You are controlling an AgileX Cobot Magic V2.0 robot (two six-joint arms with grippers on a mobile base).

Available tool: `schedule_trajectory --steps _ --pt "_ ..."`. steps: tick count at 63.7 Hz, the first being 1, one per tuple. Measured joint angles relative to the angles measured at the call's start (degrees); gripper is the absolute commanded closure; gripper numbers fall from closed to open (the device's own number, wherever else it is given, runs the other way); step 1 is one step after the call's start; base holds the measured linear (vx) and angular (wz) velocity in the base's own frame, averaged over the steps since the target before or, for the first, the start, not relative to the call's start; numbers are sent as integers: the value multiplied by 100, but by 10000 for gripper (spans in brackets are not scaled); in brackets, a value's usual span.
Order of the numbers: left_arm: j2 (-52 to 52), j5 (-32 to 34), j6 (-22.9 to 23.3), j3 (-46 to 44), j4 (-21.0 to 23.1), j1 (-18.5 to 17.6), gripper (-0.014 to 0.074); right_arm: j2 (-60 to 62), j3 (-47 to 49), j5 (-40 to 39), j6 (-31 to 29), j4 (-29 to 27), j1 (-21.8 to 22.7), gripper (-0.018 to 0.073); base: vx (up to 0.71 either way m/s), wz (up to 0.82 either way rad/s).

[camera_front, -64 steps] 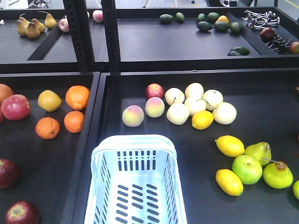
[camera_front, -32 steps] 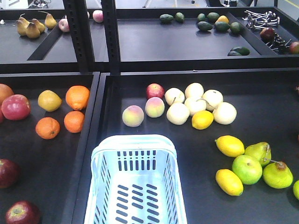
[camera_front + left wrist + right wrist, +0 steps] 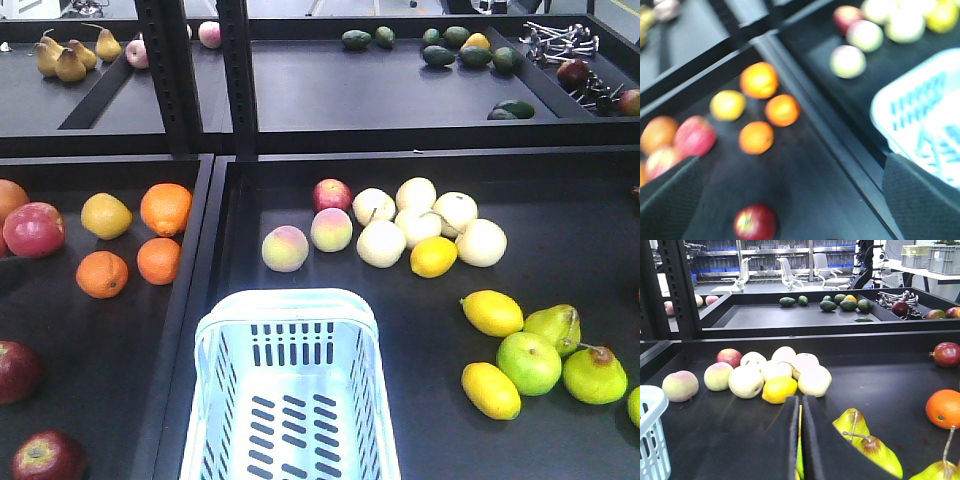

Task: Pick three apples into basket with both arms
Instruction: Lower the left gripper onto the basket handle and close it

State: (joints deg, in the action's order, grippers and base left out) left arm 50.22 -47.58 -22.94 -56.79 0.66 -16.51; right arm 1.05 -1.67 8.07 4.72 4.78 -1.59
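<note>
The dark left tray [image 3: 100, 340] is where the wanted fruit is found. The pale slotted basket [image 3: 290, 390] is set in the neighbouring tray, just across the raised divider [image 3: 190, 330], and nothing is seen inside it.

The left gripper [image 3: 790, 170] is held spread wide above the left tray, its pads framing the lower corners of a blurred wrist view. The right gripper [image 3: 800, 405] is pressed together, nothing pinched, and is pointed over green pears [image 3: 860, 435], well apart from any dark apple.

A dark-red apple [image 3: 15, 370] is cut by the left edge, and a second apple [image 3: 45, 455] lies nearer the front corner. A third, lighter one can be made out at the tray's back left. In the left wrist view one of these is seen low between the pads, nearer the left one. The left arm is therefore judged the nearer. As the fruit is round, no long axis need be matched.

The oranges [image 3: 158, 260] and a lighter pink-red apple [image 3: 35, 228] are placed farther back, out of the way. Only the divider would have to be cleared toward the basket.
</note>
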Motion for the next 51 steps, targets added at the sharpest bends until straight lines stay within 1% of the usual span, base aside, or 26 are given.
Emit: schedule_trajectory --steps 8,18,21,22,27,28,34,43,51 --pt "534 26 -484 -198 109 -604 -78 0 0 0 0 0 0 568 0 0" --pt "1378 28 -824 -506 122 -1394 -70 0 0 0 0 0 0 568 0 0" --pt "1649 28 -908 -606 107 -1582 -69 0 0 0 0 0 0 568 0 0" --pt "1767 28 -946 -650 101 -1710 -68 0 0 0 0 0 0 568 0 0" --pt "2267 23 -1034 -832 7 -2088 -66 0 0 0 0 0 0 568 0 0" --pt "2306 23 -1044 -863 -22 -2119 -66 0 0 0 0 0 0 568 0 0" --pt "2827 18 -1067 -1108 -316 -2533 -64 0 0 0 0 0 0 568 0 0" --pt "3591 -50 -1067 -1484 -598 -2931 -62 0 0 0 0 0 0 568 0 0" --pt "4170 -184 -1067 -1824 -805 -3079 -60 0 0 0 0 0 0 568 0 0"
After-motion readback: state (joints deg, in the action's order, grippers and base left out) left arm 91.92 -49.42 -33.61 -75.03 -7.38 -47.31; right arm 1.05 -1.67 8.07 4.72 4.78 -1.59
